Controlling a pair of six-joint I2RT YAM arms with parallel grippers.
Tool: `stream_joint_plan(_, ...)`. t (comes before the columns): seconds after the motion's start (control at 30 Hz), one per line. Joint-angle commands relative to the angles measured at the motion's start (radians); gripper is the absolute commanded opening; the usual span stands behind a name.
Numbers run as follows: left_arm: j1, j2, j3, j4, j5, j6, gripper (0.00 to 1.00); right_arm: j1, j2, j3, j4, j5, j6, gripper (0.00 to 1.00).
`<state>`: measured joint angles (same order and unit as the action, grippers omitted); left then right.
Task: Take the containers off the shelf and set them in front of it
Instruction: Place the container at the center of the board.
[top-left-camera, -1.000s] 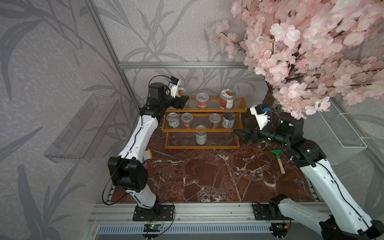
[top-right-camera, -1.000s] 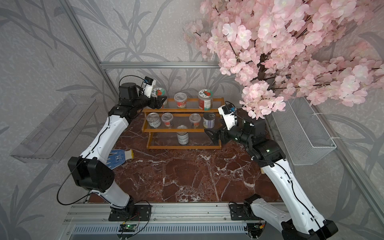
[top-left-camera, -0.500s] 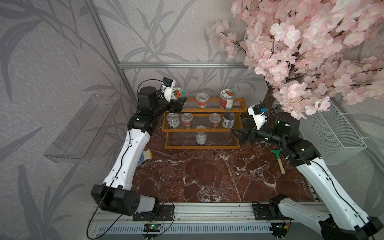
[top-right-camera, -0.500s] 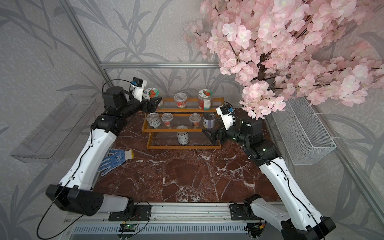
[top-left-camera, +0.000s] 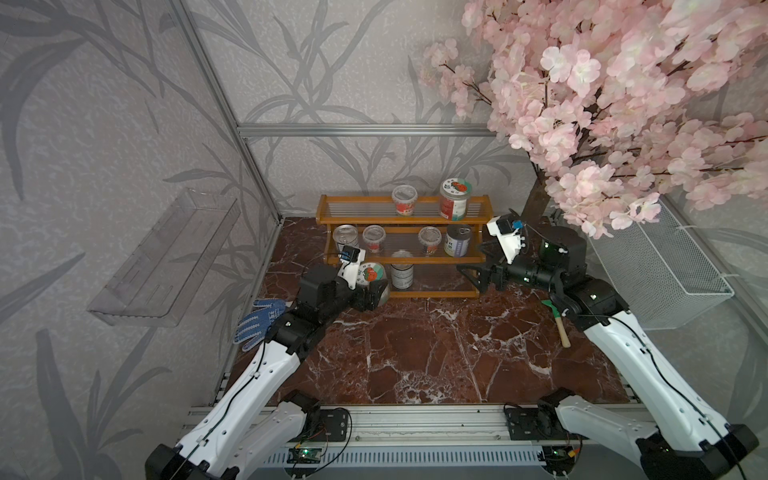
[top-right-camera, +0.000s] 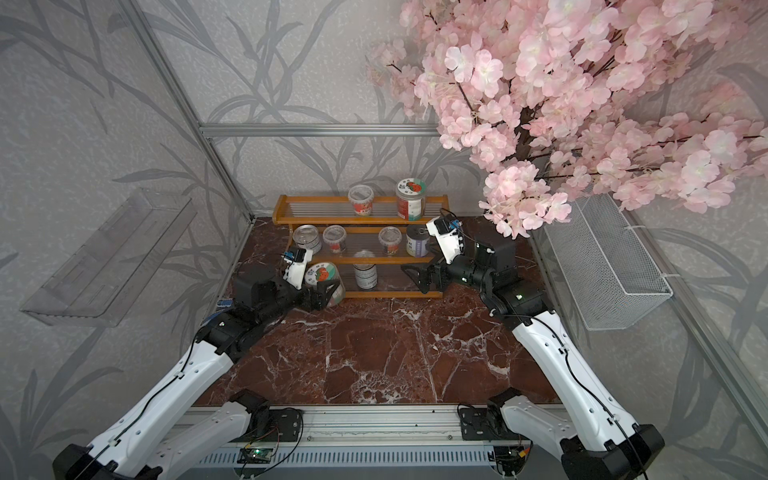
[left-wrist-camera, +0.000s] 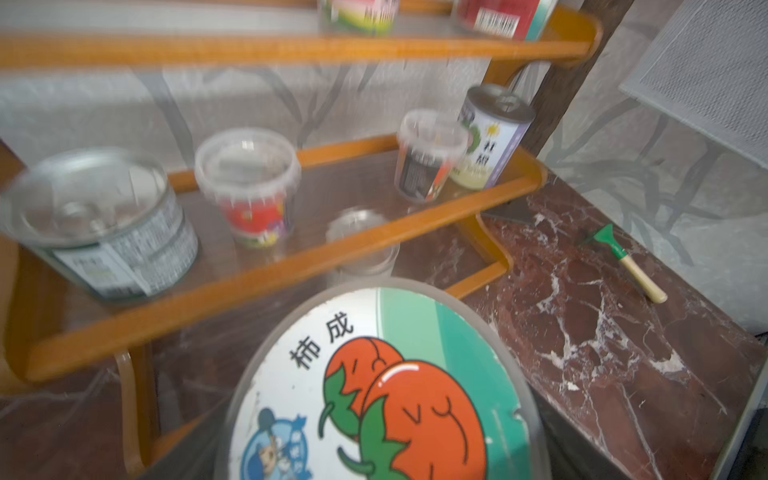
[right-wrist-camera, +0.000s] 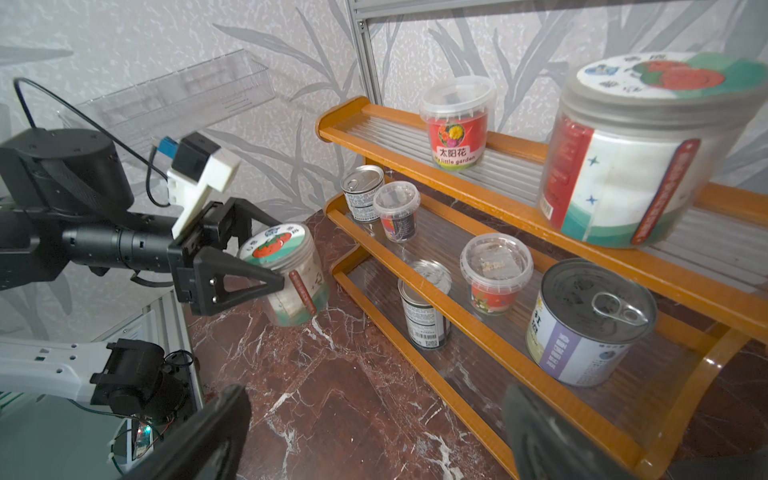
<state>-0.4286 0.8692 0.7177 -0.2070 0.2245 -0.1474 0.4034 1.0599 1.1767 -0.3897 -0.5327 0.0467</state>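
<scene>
The orange-brown stepped shelf stands against the back wall. My left gripper is shut on a clear jar with a white red-fruit lid, held slightly tilted high over the marble in front of the shelf's left end; the lid fills the bottom middle of the left wrist view. A second jar and a cup stand on the top tier. Two tins and two cups stand on the middle tier, one tin on the lowest. My right gripper is open and empty by the shelf's right end.
A blue glove lies at the floor's left edge. A green-headed tool with a wooden handle lies at the right. A white wire basket hangs on the right wall and a clear tray on the left wall. Pink blossom branches overhang the right.
My left arm has carried the jar from the top tier's left end down and forward through the air in front of the shelf. The right gripper has shifted slightly left, still open.
</scene>
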Motion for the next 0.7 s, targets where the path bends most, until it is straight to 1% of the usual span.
stream_joint_plan(0.0, -0.039, -0.062, -0.1, 0.124, -0.113, -0.091, 0.75, -0.005, -0.018, -0.015, 0.004, -0.004, -0.031, 0.99)
stream_joint_plan(0.07, -0.086, -0.073, -0.175, 0.159, -0.16, -0.112, 0.75, -0.004, -0.018, -0.022, 0.003, 0.001, -0.038, 0.99)
stream_joint_plan(0.13, -0.148, -0.073, -0.254, 0.201, -0.238, -0.123, 0.74, -0.005, -0.017, -0.029, 0.0, 0.014, -0.05, 0.99)
stream_joint_plan(0.23, -0.239, -0.061, -0.339, 0.258, -0.343, -0.133, 0.74, -0.004, -0.014, -0.031, -0.009, 0.023, -0.07, 0.99)
stream_joint_plan(0.3, -0.271, -0.061, -0.372, 0.279, -0.388, -0.143, 0.75, -0.005, -0.012, -0.035, -0.014, 0.025, -0.075, 0.99)
stream_joint_plan(0.47, -0.3, -0.05, -0.41, 0.252, -0.474, -0.166, 0.74, -0.004, -0.011, -0.053, -0.01, 0.028, -0.083, 0.99)
stream_joint_plan(0.53, -0.305, -0.044, -0.423, 0.252, -0.478, -0.178, 0.73, -0.004, -0.015, -0.062, -0.005, 0.031, -0.083, 0.99)
stream_joint_plan(0.67, -0.317, -0.022, -0.445, 0.294, -0.504, -0.17, 0.74, -0.004, -0.026, -0.081, -0.003, 0.033, -0.081, 0.99)
